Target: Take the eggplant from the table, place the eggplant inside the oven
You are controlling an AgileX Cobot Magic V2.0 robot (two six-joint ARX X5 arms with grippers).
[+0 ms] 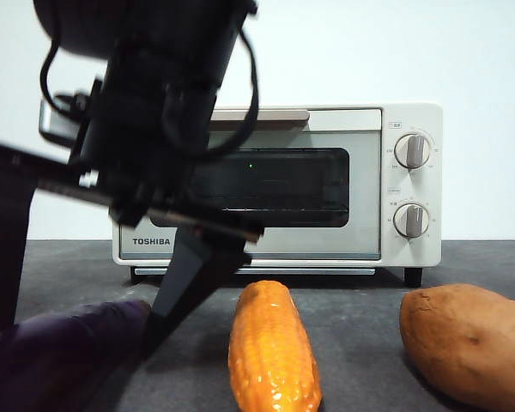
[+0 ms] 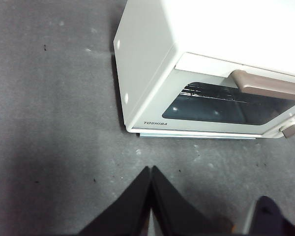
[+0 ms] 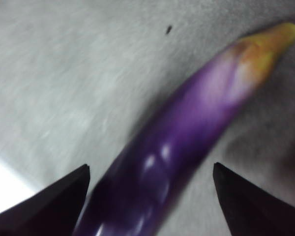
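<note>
**Two tools, one astride the eggplant**

Two arms show in these views — one at work, one idle. At the far left of the front view the eggplant (image 1: 56,356) lies on the dark grey table (image 1: 360,300), filling the lower left corner of the frame, glossy and dark purple. The right tool (image 1: 77,322) comes down over it from the upper left, big and black, with one jaw dropping along the left edge of the frame and the other slanting down to the eggplant's right side. In the right wrist view the same tool (image 3: 150,169) stands wide, its two jaw tips well apart at the lower corners, and the eggplant (image 3: 187,132) runs between them from the bottom centre up to the upper right, where its yellowish stem tip ends. Whether the jaws touch the skin cannot be told.

Just right of the eggplant in the front view an orange corn cob (image 1: 273,348) lies end-on at lower centre. Behind it, mid-frame, stands the cream-white oven (image 1: 360,184), door closed, two grey knobs on its right. A brown sweet potato (image 1: 468,343) fills the lower right corner.

In the left wrist view the left tool (image 2: 150,169) has its jaws pressed together, holding nothing, above bare table (image 2: 54,123) — the oven (image 2: 152,54) sits in the upper right of that frame.
</note>
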